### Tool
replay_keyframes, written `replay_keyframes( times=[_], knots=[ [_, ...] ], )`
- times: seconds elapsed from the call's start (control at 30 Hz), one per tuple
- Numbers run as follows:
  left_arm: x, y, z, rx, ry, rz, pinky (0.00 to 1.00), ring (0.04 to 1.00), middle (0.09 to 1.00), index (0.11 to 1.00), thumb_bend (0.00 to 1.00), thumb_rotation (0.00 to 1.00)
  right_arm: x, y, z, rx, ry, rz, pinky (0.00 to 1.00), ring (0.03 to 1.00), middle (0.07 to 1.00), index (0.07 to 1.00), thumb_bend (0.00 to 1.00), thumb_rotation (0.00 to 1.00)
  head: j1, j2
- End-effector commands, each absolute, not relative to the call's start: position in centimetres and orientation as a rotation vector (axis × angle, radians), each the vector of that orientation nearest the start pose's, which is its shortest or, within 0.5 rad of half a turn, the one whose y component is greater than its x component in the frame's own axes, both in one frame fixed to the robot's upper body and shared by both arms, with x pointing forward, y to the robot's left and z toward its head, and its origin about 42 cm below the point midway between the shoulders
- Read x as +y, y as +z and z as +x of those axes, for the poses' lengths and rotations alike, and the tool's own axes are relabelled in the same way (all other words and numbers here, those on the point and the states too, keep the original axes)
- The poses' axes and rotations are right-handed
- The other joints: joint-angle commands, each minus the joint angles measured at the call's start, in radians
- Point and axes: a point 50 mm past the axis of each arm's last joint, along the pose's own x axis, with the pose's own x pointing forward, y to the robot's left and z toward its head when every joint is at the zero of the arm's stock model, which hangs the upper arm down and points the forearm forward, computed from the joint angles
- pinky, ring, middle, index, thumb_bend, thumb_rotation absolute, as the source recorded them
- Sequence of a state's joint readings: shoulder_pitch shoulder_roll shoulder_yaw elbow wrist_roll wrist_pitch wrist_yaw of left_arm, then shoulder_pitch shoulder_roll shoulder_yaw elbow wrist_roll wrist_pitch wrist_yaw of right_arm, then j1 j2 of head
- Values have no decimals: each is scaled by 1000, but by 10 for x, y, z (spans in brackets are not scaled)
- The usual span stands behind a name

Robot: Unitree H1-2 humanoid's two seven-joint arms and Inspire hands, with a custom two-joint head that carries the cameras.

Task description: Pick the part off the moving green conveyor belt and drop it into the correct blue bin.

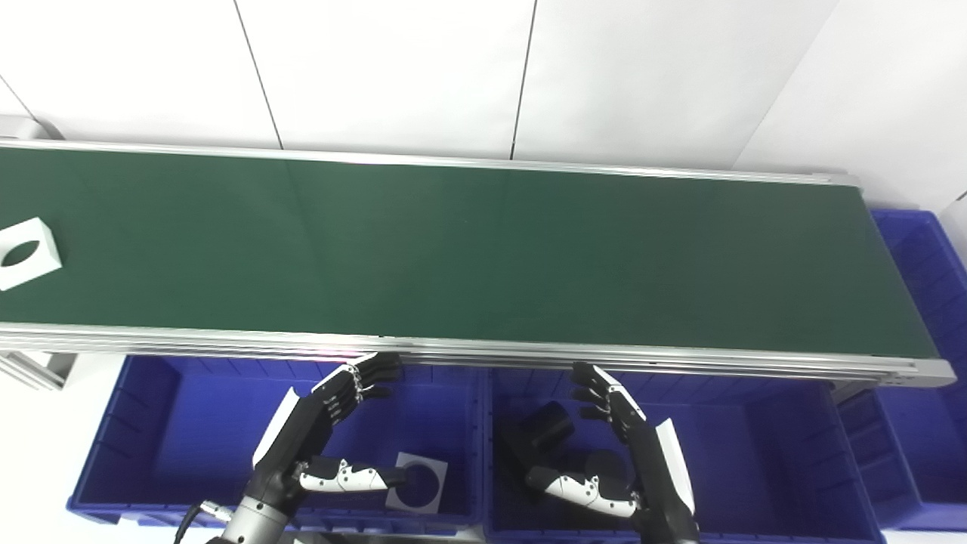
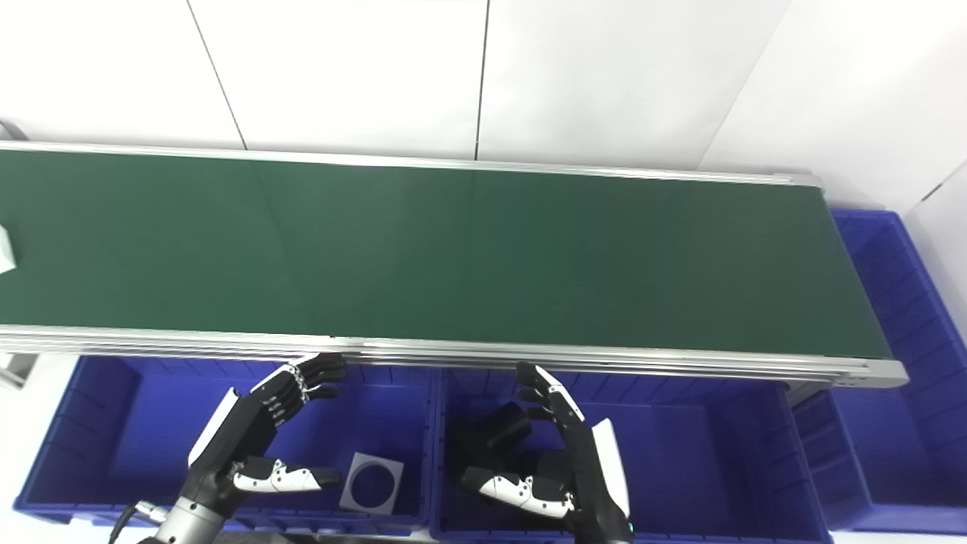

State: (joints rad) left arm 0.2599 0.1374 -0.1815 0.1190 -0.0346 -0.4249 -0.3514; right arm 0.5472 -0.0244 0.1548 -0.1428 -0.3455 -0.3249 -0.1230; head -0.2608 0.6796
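Note:
A white square part with a round hole lies on the green conveyor belt at its far left end. My left hand is open and empty over the left blue bin, just below the belt's front rail. My right hand is open and empty over the middle blue bin. The left bin holds a white square part with a hole. The middle bin holds black cylinder parts.
The belt's metal front rail runs just above both hands. Another blue bin stands past the belt's right end. A white wall is behind the belt.

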Motion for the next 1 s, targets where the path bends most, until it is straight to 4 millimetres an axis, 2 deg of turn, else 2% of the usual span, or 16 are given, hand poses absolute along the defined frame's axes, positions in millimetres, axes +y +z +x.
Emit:
replay_keyframes(
  times=[0.0,0.4,0.43,0.47,0.5,0.53,0.57,0.67,0.73,0.97],
  knots=[
    [206,40,178,-103,-481,73,753,808,829,807,860,164,-198,64,97,11,2,-301,721,783,825,844,836,299,1,-2],
    [205,40,178,-101,-477,71,757,812,833,808,862,167,-198,64,96,2,-1,-297,720,785,831,846,824,270,12,-8],
    [205,40,177,-100,-477,69,757,812,833,808,861,169,-199,63,96,1,-2,-296,720,786,832,847,824,270,41,-14],
    [204,40,177,-100,-477,68,755,812,833,809,859,163,-199,63,95,0,-3,-295,717,785,832,846,824,266,41,-14],
    [202,39,176,-99,-477,62,751,810,830,809,858,153,-202,62,94,-1,-3,-313,710,780,829,844,819,274,109,-28],
    [201,39,176,-98,-477,58,746,807,827,807,858,142,-203,62,94,-1,-4,-327,704,776,825,842,814,285,121,-30],
    [198,38,175,-97,-481,56,746,807,826,807,858,141,-206,61,93,-4,-6,-330,703,775,825,842,813,287,190,-47],
    [192,37,174,-93,-484,76,725,794,816,796,861,121,-215,57,89,-9,-10,-315,713,777,818,842,795,263,287,-79],
    [188,36,173,-89,-482,95,708,787,808,786,882,157,-220,54,87,-9,-10,-300,727,786,824,847,778,244,335,-102],
    [180,34,174,-86,-475,95,689,763,793,761,934,149,-226,49,85,32,-12,-251,851,864,874,892,719,161,372,-128]
  ],
)
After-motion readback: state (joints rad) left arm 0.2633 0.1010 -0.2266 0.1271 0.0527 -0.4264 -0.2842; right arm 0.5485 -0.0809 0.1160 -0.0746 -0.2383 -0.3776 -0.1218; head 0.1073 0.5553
